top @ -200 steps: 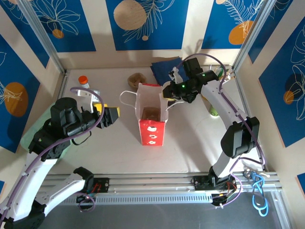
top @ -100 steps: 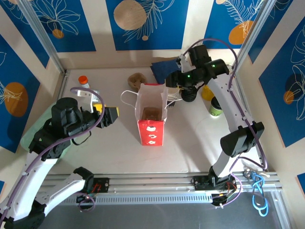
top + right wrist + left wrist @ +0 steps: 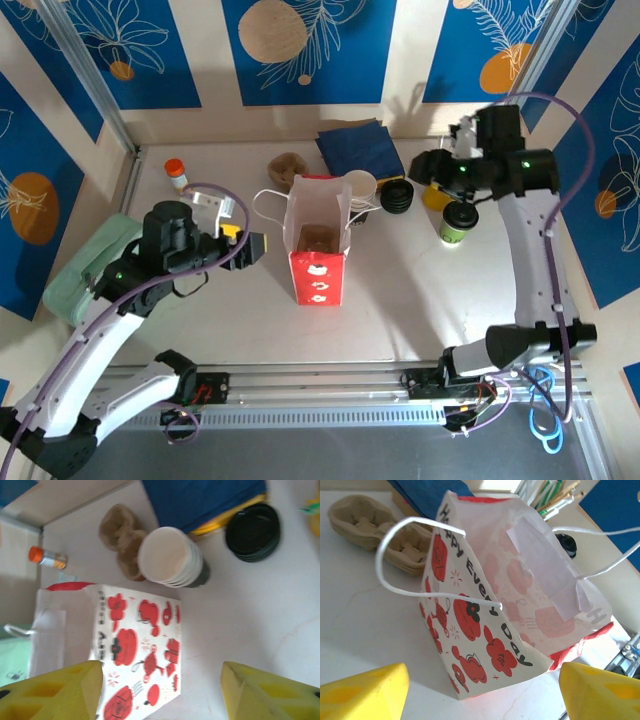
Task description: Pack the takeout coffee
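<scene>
The takeout coffee [image 3: 458, 222], a small green-sided cup with a black lid, stands upright on the table right of the bag. The red-and-white paper bag [image 3: 318, 240] stands open at the table's middle, with something brown at its bottom. My right gripper [image 3: 432, 172] hovers high at the back right, above and behind the coffee. It is open [image 3: 162, 695] and looks down on the bag [image 3: 135, 640]. My left gripper [image 3: 255, 245] is open just left of the bag, its yellow fingertips [image 3: 362, 692] held up clear of it.
A stack of lidless cups [image 3: 360, 185], black lids [image 3: 397, 195] and a yellow object [image 3: 435, 195] lie right of the bag, toward the back. Blue napkins [image 3: 360, 150] and a brown cup carrier [image 3: 288, 165] are at the back. An orange-capped bottle [image 3: 175, 172] stands far left, above a green case [image 3: 85, 265].
My right gripper has left the bag's right edge, swung up and back to the right, and opened. My left gripper has moved a little closer to the bag.
</scene>
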{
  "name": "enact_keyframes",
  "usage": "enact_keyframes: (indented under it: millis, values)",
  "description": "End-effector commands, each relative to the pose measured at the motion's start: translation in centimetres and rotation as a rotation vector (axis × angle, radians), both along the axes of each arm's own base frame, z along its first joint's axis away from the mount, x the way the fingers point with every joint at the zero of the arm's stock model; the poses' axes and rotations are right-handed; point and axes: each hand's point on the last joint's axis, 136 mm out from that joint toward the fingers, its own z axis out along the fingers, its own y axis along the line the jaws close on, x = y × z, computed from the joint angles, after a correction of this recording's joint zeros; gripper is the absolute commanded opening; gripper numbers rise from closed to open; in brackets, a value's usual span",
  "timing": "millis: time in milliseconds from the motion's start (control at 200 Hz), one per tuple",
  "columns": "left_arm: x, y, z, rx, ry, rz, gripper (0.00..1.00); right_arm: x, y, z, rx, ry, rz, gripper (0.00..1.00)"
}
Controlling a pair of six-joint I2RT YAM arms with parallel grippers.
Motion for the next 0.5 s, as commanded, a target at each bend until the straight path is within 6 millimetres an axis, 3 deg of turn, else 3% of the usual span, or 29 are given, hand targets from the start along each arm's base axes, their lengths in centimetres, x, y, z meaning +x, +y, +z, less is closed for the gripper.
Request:
enact_keyframes:
  millis: [0, 225, 495]
  values:
    - [-0.3, -2.0, 0.4, -0.048, -0.057, -0.116, 0.78, -1.5, -2.9, -2.0, -0.003, 0.068, -0.114, 0.68]
    - [-0.4, -3.8, -2.3, -0.099, -0.057, -0.207, 0.77, -2.5, -8.0, -4.4, -0.059, 0.068, -0.260, 0.81]
    - [-0.6, -5.5, -3.8, -0.181, -0.074, -0.282, 0.76, -1.1, -12.0, -9.7, -0.179, 0.155, -0.346, 0.84]
